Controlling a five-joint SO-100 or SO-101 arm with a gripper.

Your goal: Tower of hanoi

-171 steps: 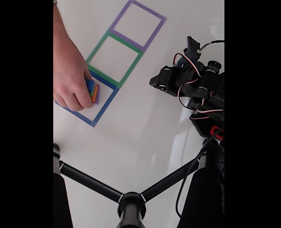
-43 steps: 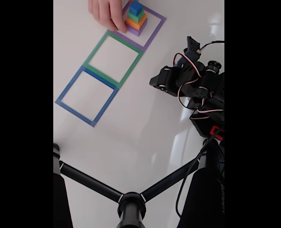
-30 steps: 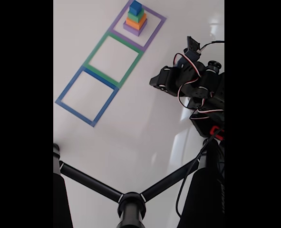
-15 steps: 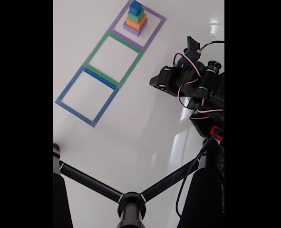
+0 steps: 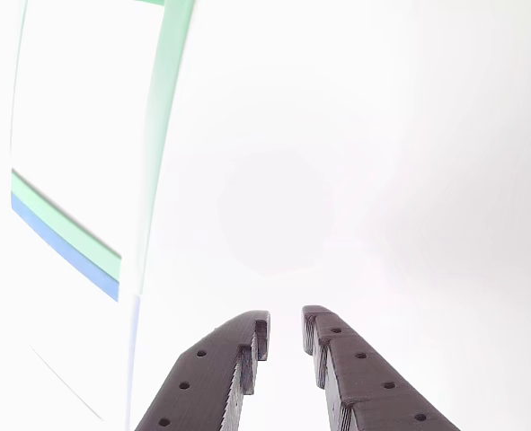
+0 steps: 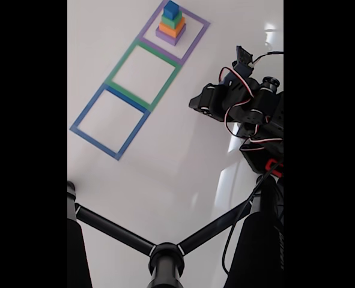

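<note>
Gripper parked, stack waiting in the far square

Gripper [image 5: 283, 337] came first: in the other view we saw two dark ribbed fingers [image 5: 216, 377] entering from the bottom edge, tips close with only a narrow slit between them, nothing held. In the fixed view we logged the gripper [image 6: 196, 103] at the front end of the folded arm [image 6: 249, 111] on the right side, low over the white table [image 6: 183, 174], but its opening was too small to read there.

Moving outward, we noted three taped squares in a diagonal row: blue outline [image 6: 110, 123] nearest the bottom left, green outline [image 6: 144, 73] in the middle, purple outline [image 6: 176, 31] at the top. In the other view only the green outline [image 5: 162, 108] and a strip of blue tape [image 5: 67, 256] showed, to the left of the fingers.

The tower of hanoi [image 6: 172, 24] stood inside the purple outline, purple block [image 6: 167, 38] at the base, orange block [image 6: 170, 29], green block [image 6: 172, 21], blue block [image 6: 172, 9] on top, all stacked upright.

Key relation, as we judged it: the stack lay well apart from the gripper, up and slightly left in the fixed view, so the arm needs to swing toward the top and open wider to take the blue block.

A black tripod [image 6: 165, 255] crossed the bottom of the fixed view. We read no brands, labels or writing.
</note>
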